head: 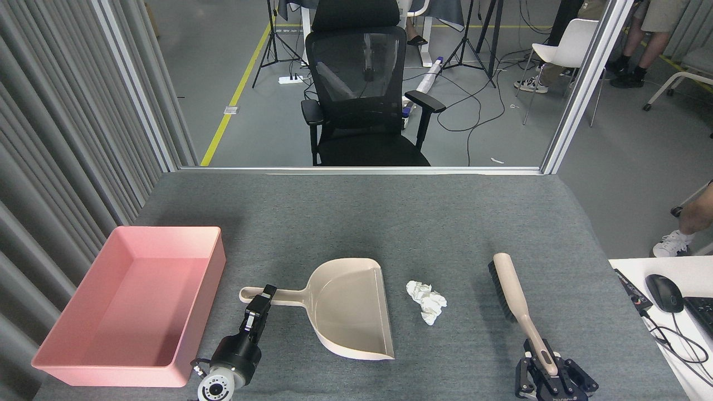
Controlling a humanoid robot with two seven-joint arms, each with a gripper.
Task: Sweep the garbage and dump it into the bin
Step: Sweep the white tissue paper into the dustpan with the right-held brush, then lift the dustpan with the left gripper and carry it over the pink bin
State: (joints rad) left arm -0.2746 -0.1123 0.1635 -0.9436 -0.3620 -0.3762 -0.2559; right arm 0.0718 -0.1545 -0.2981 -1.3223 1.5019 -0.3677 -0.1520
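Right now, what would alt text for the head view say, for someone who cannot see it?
On a grey table, the left gripper grasps a beige dustpan's handle and the right gripper holds a brush. Crumpled white tissue lies between them; an empty pink bin sits at far left.

No text, label, brand or number is legible anywhere in the view.
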